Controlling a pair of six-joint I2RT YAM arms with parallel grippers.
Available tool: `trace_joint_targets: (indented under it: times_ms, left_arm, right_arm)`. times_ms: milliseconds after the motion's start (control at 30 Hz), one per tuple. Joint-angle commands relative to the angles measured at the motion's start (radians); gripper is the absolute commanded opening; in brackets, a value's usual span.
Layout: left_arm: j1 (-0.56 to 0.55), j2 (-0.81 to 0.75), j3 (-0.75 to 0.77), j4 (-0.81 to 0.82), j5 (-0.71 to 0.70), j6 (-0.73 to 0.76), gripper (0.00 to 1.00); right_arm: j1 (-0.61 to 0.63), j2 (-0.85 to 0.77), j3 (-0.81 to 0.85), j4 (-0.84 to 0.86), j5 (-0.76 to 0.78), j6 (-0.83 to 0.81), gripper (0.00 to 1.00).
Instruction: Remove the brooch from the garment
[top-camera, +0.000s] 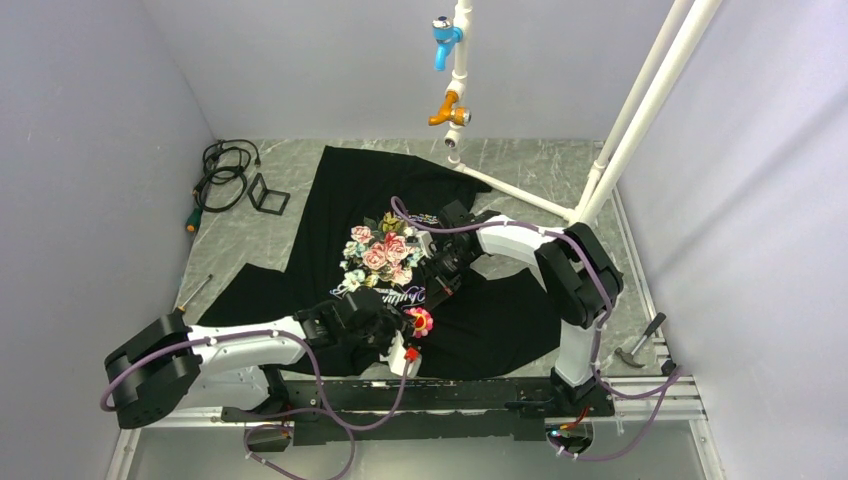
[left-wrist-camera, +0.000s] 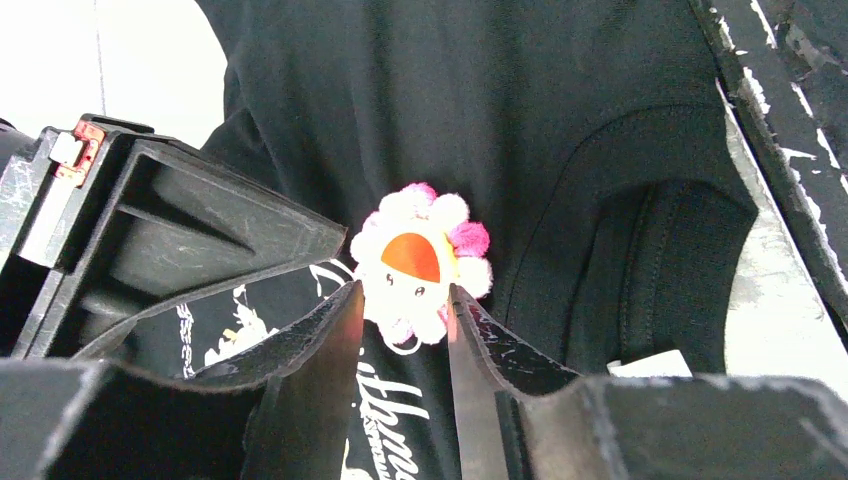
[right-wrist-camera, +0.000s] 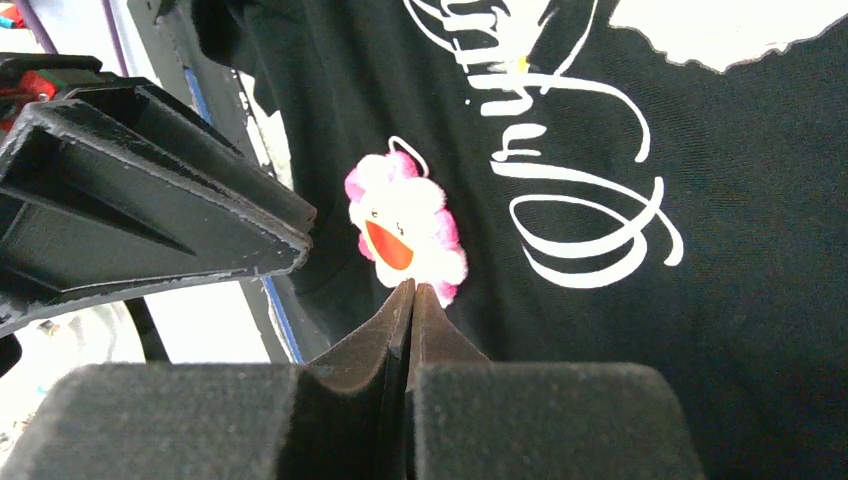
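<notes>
The little pink flower brooch sits on the black shirt near the white writing, with the left claw spread apart on both sides of it and the right claw squeezed together right beside its edge.

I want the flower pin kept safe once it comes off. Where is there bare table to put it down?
Bare table lies left of the garment, between the cables and the screwdriver. Another patch sits behind the white pipe. It is crowded around the brooch, where the left gripper and right gripper meet.
</notes>
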Motion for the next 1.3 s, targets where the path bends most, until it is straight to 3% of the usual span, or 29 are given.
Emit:
trace_joint_targets:
  times_ms: [0, 333, 667, 967, 1267]
  left_arm:
    - [-0.007, 0.019, -0.008, 0.081, 0.008, 0.004, 0.41]
    - [-0.007, 0.087, -0.016, 0.108, 0.028, 0.033, 0.41]
    - [-0.007, 0.127, -0.039, 0.123, 0.029, 0.083, 0.53]
    - [-0.001, 0.159, 0.056, 0.133, -0.034, -0.023, 0.41]
    - [0.070, 0.165, 0.145, 0.074, -0.001, -0.096, 0.29]
  right_arm:
    - [0.002, 0.019, 0.030, 0.038, -0.004, 0.005, 0.00]
    - [0.001, 0.070, 0.004, 0.068, 0.045, 0.010, 0.00]
    - [0.001, 0.153, 0.034, 0.067, 0.161, 0.005, 0.00]
    - [0.002, 0.160, 0.033, 0.068, 0.156, -0.006, 0.00]
    - [0.003, 0.145, 0.033, 0.061, 0.112, -0.018, 0.00]
